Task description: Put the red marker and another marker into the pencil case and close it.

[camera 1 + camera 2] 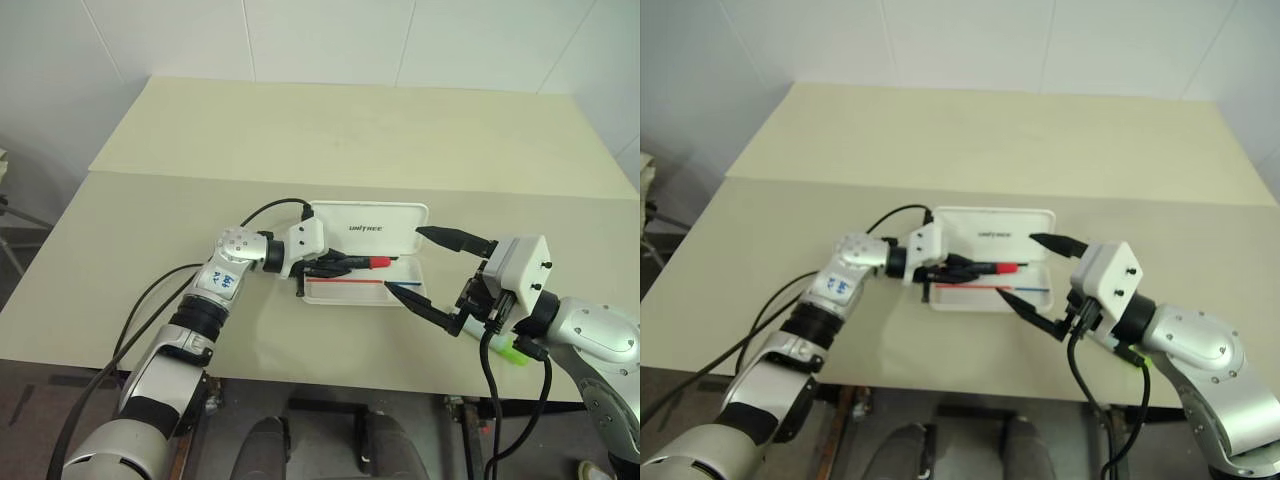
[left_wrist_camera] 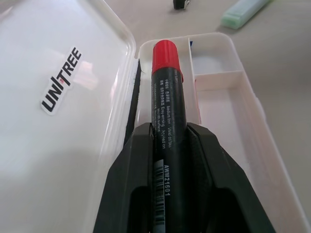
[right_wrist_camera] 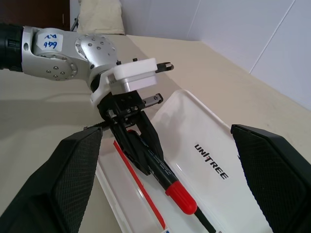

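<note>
The white pencil case (image 1: 372, 229) lies open in the middle of the table, its "UNITREE" lid flat at the back and its tray (image 1: 412, 287) in front. My left gripper (image 1: 335, 266) is shut on the red marker (image 1: 362, 263), a black barrel with a red cap. It holds the marker level over the tray's rear part, cap toward the right. My right gripper (image 1: 405, 261) stands wide open at the case's right end, one finger by the lid, the other by the tray's front corner. The other marker (image 1: 507, 351), a mint-green highlighter, lies on the table under my right wrist.
A red-and-blue stripe (image 1: 345, 284) runs along the tray's front compartment. The pale table (image 1: 150, 230) has a seam behind the case, with a second tabletop (image 1: 350, 125) beyond it up to the white wall. A black cable (image 1: 262, 212) loops off my left wrist.
</note>
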Controlling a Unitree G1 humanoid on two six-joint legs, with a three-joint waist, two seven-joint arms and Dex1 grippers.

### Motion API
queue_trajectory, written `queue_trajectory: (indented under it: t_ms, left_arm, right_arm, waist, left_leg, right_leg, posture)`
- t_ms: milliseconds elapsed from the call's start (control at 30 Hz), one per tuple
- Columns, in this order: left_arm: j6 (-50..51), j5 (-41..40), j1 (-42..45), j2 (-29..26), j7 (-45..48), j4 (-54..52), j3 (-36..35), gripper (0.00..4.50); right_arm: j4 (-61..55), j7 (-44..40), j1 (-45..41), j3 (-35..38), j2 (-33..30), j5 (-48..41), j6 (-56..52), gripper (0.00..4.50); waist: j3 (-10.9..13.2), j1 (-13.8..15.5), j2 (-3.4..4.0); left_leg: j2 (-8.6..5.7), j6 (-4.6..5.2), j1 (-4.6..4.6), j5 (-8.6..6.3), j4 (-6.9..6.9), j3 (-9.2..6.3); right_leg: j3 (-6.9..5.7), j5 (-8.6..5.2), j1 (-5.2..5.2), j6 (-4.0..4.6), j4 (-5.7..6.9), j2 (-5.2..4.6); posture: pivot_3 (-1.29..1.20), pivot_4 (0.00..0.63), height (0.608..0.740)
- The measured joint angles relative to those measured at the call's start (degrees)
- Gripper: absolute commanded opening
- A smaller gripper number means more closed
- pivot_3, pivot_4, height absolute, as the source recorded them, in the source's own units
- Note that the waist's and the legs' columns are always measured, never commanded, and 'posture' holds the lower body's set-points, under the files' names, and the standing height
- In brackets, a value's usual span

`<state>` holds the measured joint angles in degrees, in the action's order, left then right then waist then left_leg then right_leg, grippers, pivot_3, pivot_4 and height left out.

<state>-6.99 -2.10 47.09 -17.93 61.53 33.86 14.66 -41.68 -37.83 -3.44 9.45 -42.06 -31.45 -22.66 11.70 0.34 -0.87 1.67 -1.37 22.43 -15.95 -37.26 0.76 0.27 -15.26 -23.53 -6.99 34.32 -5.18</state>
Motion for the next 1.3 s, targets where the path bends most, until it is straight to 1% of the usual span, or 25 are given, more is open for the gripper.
queue_trajectory:
  t_ms: [267,400,533,700,867,967,1033,1167,1300]
  left_arm:
    - [-1.67,0.35,1.32,1.01,-0.26,2.2,-0.12,4.45]
    - [0.38,-1.24,0.92,1.0,2.03,-1.29,-0.36,4.48]
    - [5.82,-4.82,-2.24,-0.23,4.68,-10.62,-1.16,4.48]
    - [15.21,-11.47,-7.63,-3.63,7.39,-24.14,-2.89,4.48]
    - [21.29,-15.61,-11.85,-7.07,7.97,-33.2,-4.34,4.48]
    - [24.03,-18.01,-12.51,-8.82,8.01,-36.57,-5.54,4.48]
    - [25.46,-19.37,-12.75,-10.05,8.02,-38.57,-6.33,4.48]
    - [27.54,-21.46,-13.17,-11.5,8.0,-40.94,-7.25,4.48]
    - [29.05,-22.95,-13.51,-12.42,8.03,-42.51,-7.44,4.48]
  right_arm:
    - [-0.54,0.37,0.21,0.0,0.0,0.0,0.0,4.5]
    - [-0.54,0.37,0.36,0.0,0.0,0.0,0.0,4.5]
    - [-0.46,0.39,2.13,0.51,0.25,-0.14,-0.01,4.5]
    - [2.32,-0.35,8.2,6.19,0.7,-0.72,0.08,4.5]
    - [6.88,-3.56,14.6,11.37,-0.13,-0.53,0.3,4.5]
    - [10.81,-5.85,18.18,14.47,-0.87,0.2,1.02,4.5]
    - [13.68,-7.82,20.24,16.11,-1.75,0.97,1.62,4.5]
    - [20.02,-12.17,22.78,16.76,-2.55,2.88,4.39,4.5]
    - [26.68,-15.67,22.65,16.73,-3.36,5.14,7.7,4.5]
  waist:
    - [0.0,0.08,0.0]
    - [0.0,0.07,0.0]
    - [0.0,-0.05,0.0]
    - [0.0,-0.2,0.0]
    - [0.0,-0.22,0.01]
    - [0.0,-0.22,0.0]
    - [-0.01,-0.25,0.01]
    - [-0.01,-0.4,0.01]
    - [-0.01,-0.47,0.01]
  left_leg:
    - [0.0,0.0,0.0,0.0,-0.02,0.01]
    - [0.0,0.0,0.0,0.0,-0.01,-0.01]
    - [0.01,0.0,-0.01,0.0,0.01,-0.02]
    - [0.01,0.0,-0.06,0.0,-0.05,-0.02]
    - [0.0,0.05,-0.12,0.04,-0.09,-0.03]
    - [0.01,0.08,-0.15,0.06,-0.12,-0.04]
    - [0.01,0.08,-0.16,0.06,-0.13,-0.02]
    - [0.01,0.09,-0.18,0.06,-0.14,-0.01]
    - [0.01,0.1,-0.21,0.07,-0.15,0.01]
  right_leg:
    - [0.0,0.0,0.0,-0.01,0.02,0.0]
    - [0.0,0.0,0.0,-0.01,0.04,0.01]
    - [0.02,0.0,0.0,-0.01,0.08,0.01]
    - [0.05,-0.01,0.06,0.0,0.15,0.01]
    - [0.09,-0.01,0.1,0.02,0.21,0.02]
    - [0.11,-0.06,0.13,0.12,0.22,0.04]
    - [0.13,-0.18,0.14,0.33,0.21,0.04]
    - [0.16,-0.18,0.15,0.33,0.21,0.06]
    - [0.2,-0.18,0.15,0.33,0.21,0.09]
  posture:
    - [0.0,0.15,0.74]
    - [0.0,0.15,0.74]
    - [0.0,0.15,0.74]
    - [0.0,0.15,0.74]
    - [0.0,0.15,0.74]
    - [0.0,0.15,0.74]
    - [0.0,0.15,0.74]
    - [0.0,0.15,0.74]
    - [0.0,0.15,0.74]
